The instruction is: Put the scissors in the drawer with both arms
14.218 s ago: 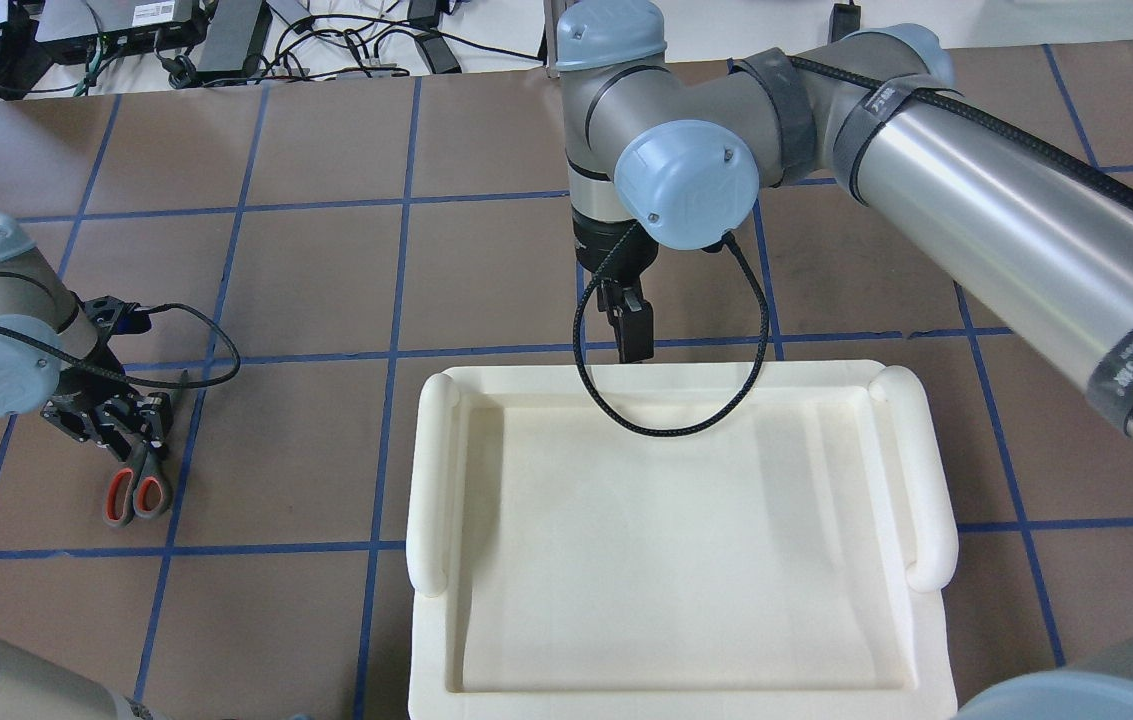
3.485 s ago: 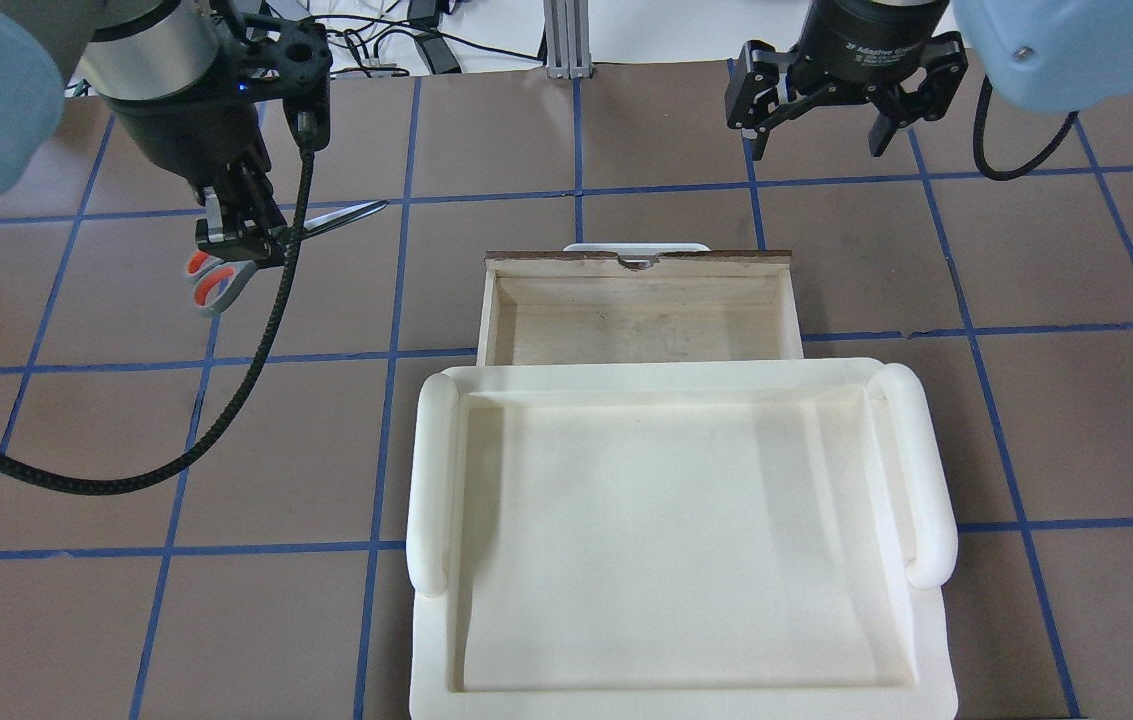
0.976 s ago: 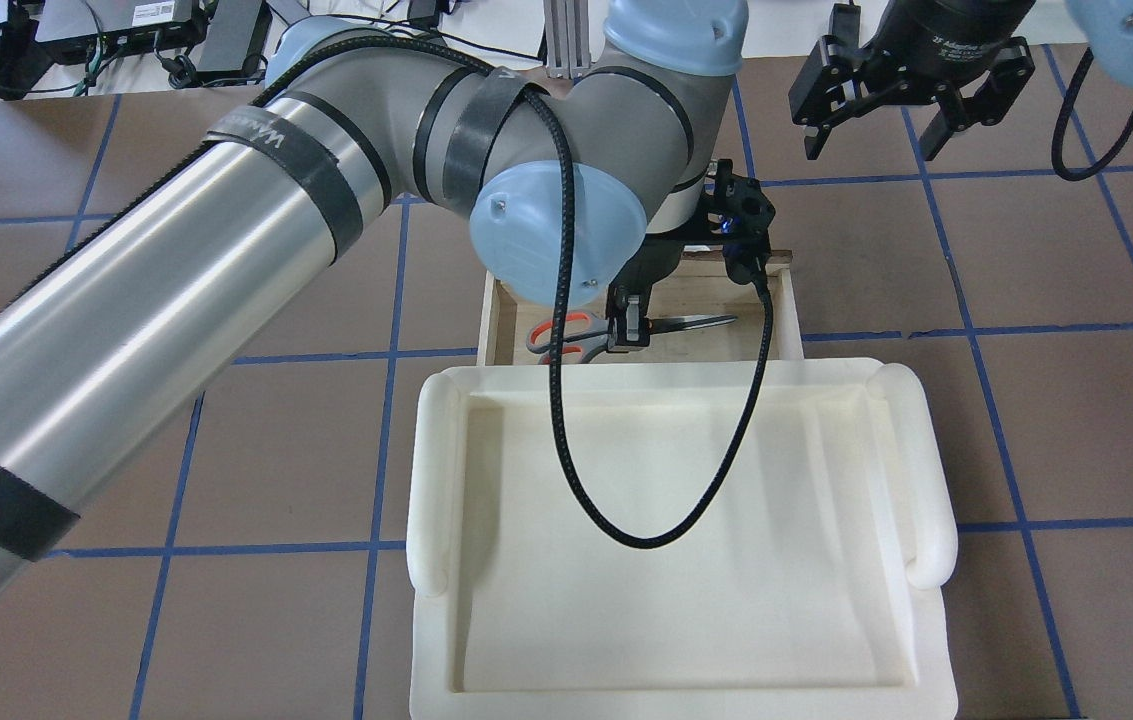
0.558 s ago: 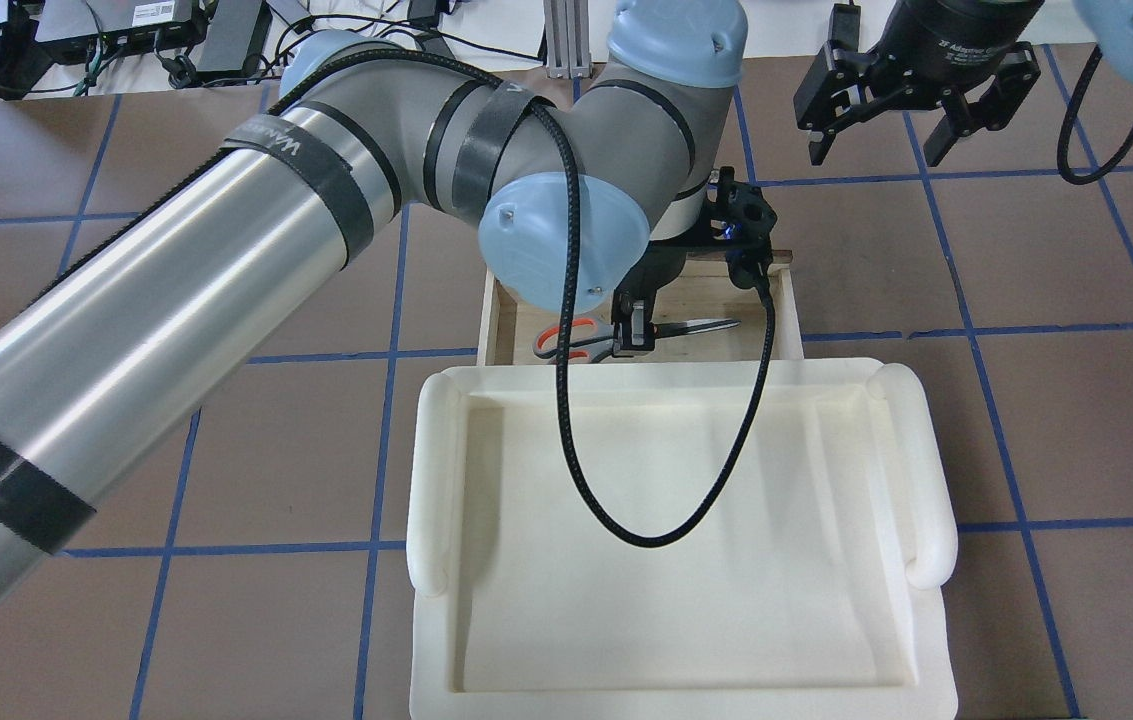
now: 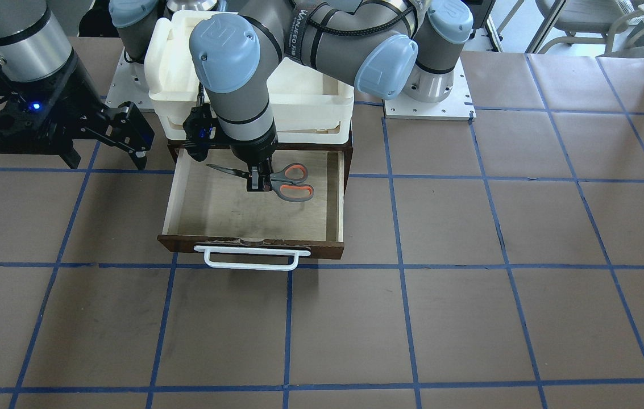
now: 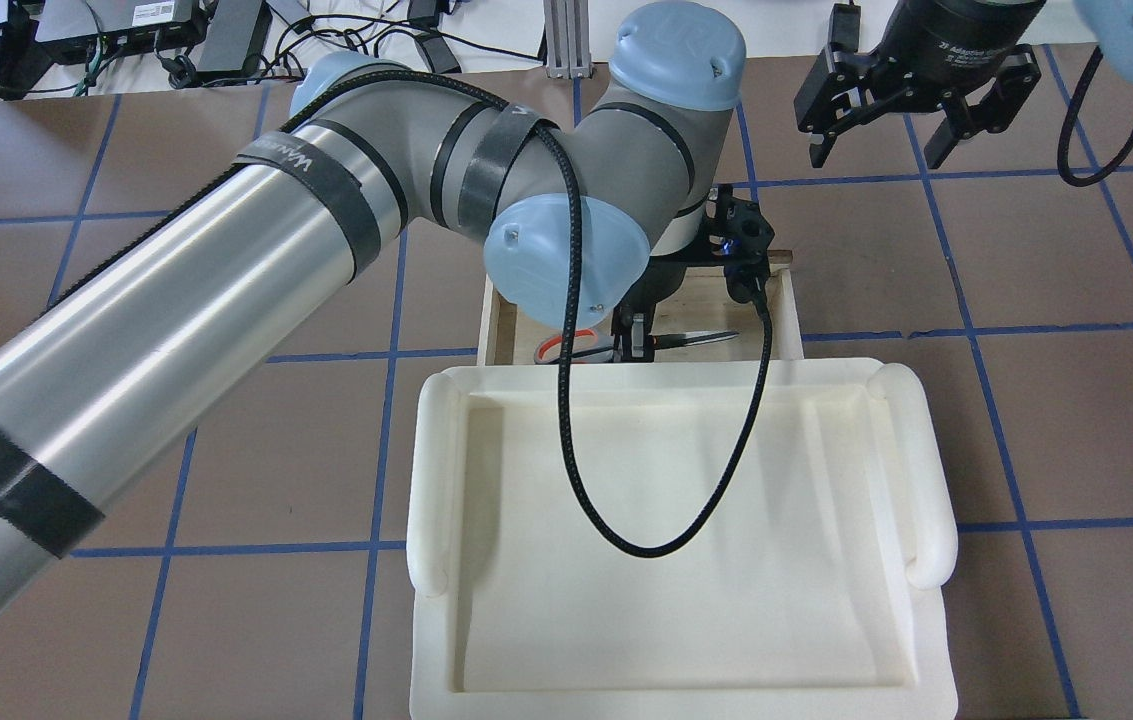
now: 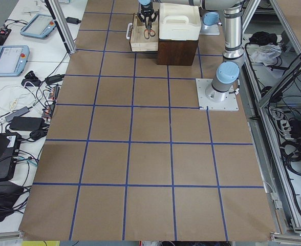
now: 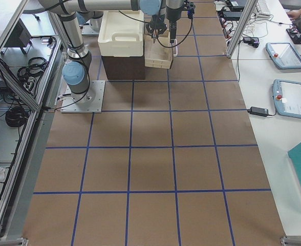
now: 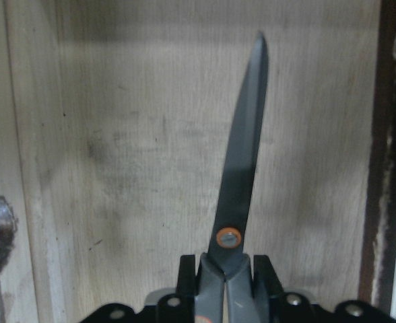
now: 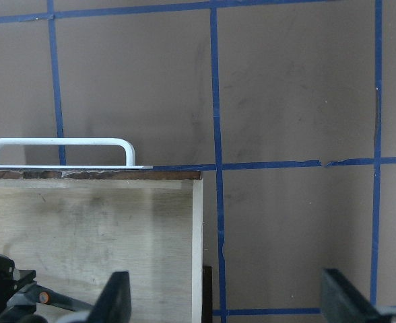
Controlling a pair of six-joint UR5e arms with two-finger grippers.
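The drawer [image 5: 322, 247] stands pulled out of the brown box, its white bar handle [image 5: 250, 259] toward the front. My left gripper [image 5: 257, 183] is shut on the scissors [image 5: 290, 182] near the pivot and holds them low inside the drawer, blades level and pointing sideways. In the overhead view the scissors [image 6: 701, 338] and left gripper [image 6: 632, 346] sit close to the tray's edge. The left wrist view shows the dark blades [image 9: 242, 168] over the plywood floor. My right gripper [image 6: 878, 155] is open and empty, hovering beside the drawer's corner; it also shows in the front view [image 5: 108, 162].
A white foam tray [image 6: 436, 470] sits on top of the brown box [image 7: 177, 51], behind the open drawer. The right wrist view shows the drawer's corner and handle [image 10: 60, 143] over brown paper with blue grid lines. Cables and devices lie beyond the table's far edge.
My left gripper has lifted the scissors from the table and brought them into the drawer. The right gripper has risen and stays open.
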